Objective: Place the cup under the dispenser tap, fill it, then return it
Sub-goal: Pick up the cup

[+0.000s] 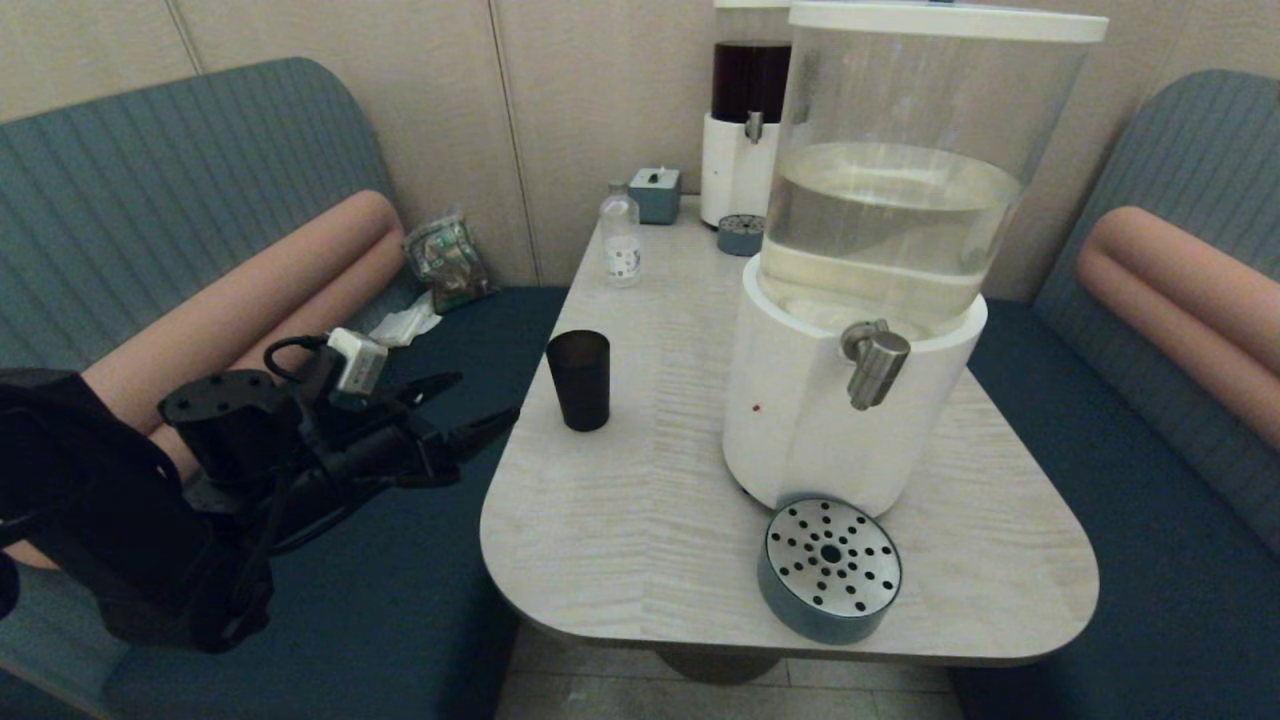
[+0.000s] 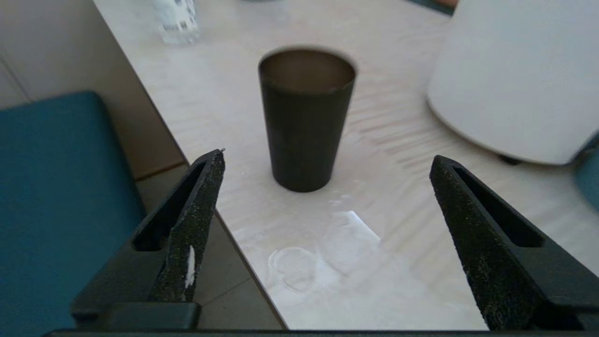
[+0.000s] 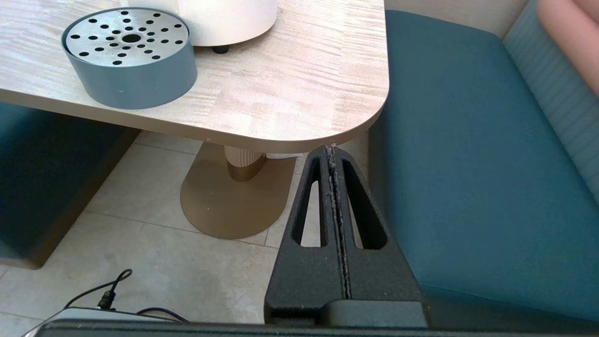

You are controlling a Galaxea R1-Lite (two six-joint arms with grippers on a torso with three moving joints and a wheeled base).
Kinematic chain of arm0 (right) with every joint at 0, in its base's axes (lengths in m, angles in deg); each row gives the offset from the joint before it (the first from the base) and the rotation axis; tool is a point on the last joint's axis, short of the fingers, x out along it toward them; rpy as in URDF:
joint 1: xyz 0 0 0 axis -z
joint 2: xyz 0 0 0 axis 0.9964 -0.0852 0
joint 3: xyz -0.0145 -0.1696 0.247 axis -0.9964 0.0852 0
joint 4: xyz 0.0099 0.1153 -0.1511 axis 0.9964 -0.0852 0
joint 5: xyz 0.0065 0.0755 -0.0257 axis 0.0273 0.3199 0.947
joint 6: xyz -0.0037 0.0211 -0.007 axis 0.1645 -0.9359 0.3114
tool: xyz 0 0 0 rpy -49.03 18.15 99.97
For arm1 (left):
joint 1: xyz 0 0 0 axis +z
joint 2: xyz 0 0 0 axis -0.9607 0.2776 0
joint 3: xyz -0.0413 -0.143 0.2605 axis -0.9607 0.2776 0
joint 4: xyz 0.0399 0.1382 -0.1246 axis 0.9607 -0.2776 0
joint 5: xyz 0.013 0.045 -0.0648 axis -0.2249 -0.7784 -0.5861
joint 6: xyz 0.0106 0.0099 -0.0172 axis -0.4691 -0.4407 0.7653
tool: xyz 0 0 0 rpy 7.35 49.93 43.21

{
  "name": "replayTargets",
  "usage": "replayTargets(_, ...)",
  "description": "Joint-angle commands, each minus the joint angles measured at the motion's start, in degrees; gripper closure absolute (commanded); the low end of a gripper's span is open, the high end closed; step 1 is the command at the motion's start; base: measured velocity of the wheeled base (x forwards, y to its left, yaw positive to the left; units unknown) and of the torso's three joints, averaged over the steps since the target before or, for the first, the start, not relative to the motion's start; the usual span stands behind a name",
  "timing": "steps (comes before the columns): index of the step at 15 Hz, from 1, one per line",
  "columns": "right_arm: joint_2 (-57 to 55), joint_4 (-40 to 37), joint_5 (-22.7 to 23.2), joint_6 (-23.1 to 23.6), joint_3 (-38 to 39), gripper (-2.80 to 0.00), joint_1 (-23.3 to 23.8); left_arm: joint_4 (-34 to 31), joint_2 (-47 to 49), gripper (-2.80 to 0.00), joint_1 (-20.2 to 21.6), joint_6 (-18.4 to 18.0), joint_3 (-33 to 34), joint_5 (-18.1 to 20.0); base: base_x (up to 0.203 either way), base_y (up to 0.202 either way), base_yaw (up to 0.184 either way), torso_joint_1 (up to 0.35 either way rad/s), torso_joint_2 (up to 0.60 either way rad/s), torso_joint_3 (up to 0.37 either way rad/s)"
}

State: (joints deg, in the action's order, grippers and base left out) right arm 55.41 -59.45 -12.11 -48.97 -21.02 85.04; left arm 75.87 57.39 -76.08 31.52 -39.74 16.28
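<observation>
Nothing is done yet: the cup (image 1: 579, 380) stands upright near the tabletop's (image 1: 620, 520) left edge, well apart from the tap (image 1: 875, 362). The left tool (image 2: 327, 161) hangs spread wide before it, gripping nothing; the right tool (image 3: 333, 152) is closed, below the tabletop's corner.

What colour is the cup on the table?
Dark smoky brown, almost black; the cup shows best in the left wrist view.

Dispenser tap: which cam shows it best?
Head view. The dispenser tap shows whole there, steel spout pointing down above the drip tray, with the cup off to its left. The left wrist view shows only the dispenser's white base, no tap. The right wrist view misses it too.
</observation>
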Motion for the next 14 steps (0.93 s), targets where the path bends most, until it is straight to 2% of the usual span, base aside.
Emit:
replayTargets(1, 0.11, -0.03, 0.03, 0.06, 0.00, 0.00, -0.01, 0.50, 7.01, -2.80, -0.63, -0.02, -4.47, 0.60, 0.000, 0.000, 0.000, 0.000, 0.00, 0.000)
replayTargets(6, 0.11, -0.03, 0.03, 0.06, 0.00, 0.00, -0.01, 0.46, 14.13, -2.80, -4.09, 0.59, -14.31, 1.40, 0.000, 0.000, 0.000, 0.000, 0.00, 0.000)
replayTargets(14, 0.11, -0.03, 0.03, 0.06, 0.00, 0.00, -0.01, -0.04, 24.05, -2.80, -4.62, 1.14, -30.03, 0.27, 0.000, 0.000, 0.000, 0.000, 0.00, 0.000)
